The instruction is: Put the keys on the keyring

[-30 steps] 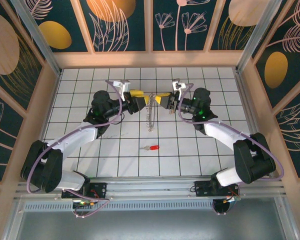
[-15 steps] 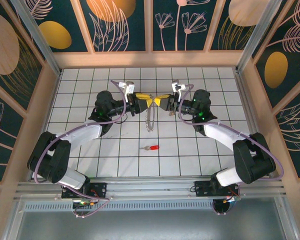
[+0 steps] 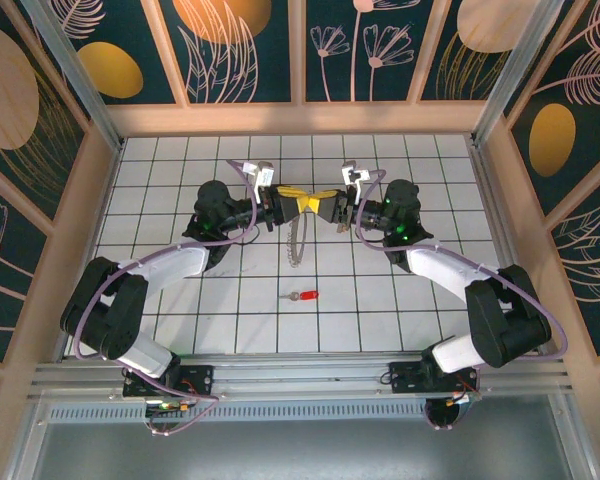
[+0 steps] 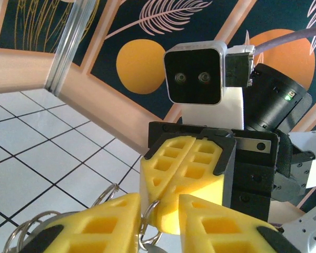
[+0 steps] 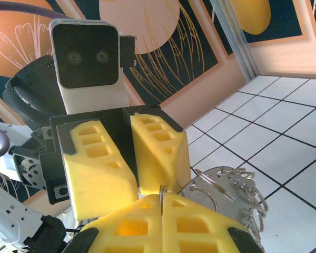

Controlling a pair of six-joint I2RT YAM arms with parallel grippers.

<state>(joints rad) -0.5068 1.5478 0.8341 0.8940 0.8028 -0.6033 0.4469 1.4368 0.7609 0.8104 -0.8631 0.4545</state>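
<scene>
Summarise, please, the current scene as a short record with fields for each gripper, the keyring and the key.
left gripper: raised over mid-table, jaws slightly apart astride the top of the keyring
right gripper: facing the left one tip to tip, shut on the keyring
keyring: held up between the two grippers, the rest dangling below them
key: red head, lying flat on the table, nearer the arm bases, apart from the keyring, untouched
task status: key not yet on the keyring
</scene>
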